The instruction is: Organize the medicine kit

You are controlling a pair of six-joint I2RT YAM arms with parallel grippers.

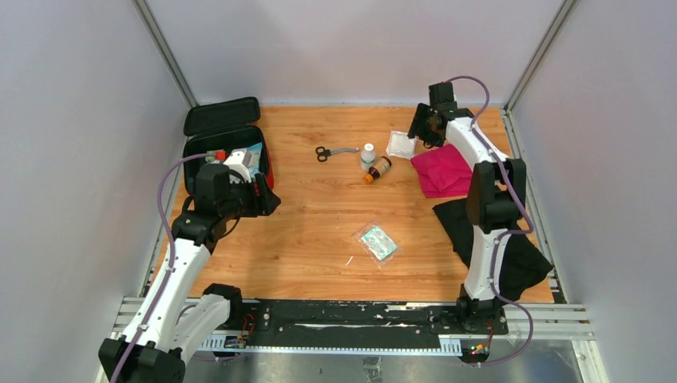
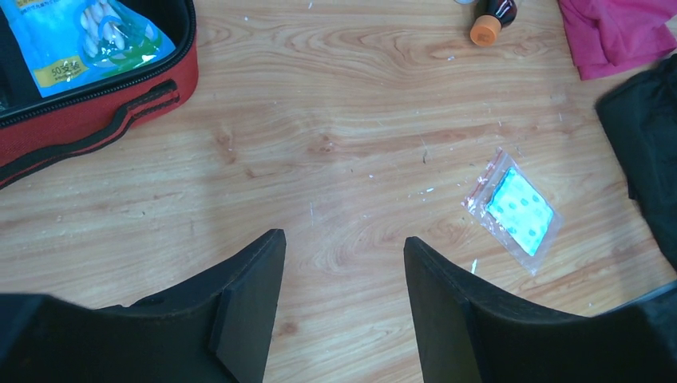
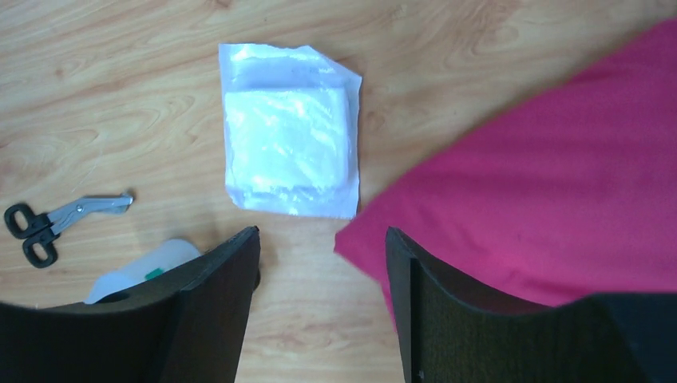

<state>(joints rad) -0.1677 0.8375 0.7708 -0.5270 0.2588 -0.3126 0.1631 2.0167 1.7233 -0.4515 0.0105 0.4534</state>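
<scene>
medicine kit [image 1: 222, 116] first: where does it lie? (reader)

legend: at the far left of the desk [image 1: 319, 231], lid thrown back. a blue packet [image 2: 88, 40] lies inside on the black lining.

reader: and the two tools?

legend: both released. the left tool [image 2: 343, 243] hangs just beside the kit's red wall, jaws apart over bare wood. the right tool [image 3: 321, 235] hangs at the far right of the desk, jaws apart, just short of a white gauze packet [image 3: 291, 152]. neither grasps anything.

reader: what lies loose?

legend: scissors [image 3: 56, 219], a white bottle [image 1: 368, 153], a brown bottle [image 1: 379, 167] on its side just beside it, a spotted patch in a clear zip bag [image 2: 515, 211], a magenta cloth [image 3: 543, 175] and a black cloth [image 1: 495, 239].

reader: what could go wrong from here?

legend: four things, by judgement. the gauze packet is thin and flat, so closing fingers may skate over the film or push it along the wood. the magenta cloth's corner lies just beside the packet and under one finger of the right tool, so a descent there could pinch cloth with, or instead of, gauze. the white bottle sits near the other finger and could be nudged over. on the left, a careless swing could strike the kit's wall and shove the case.
</scene>
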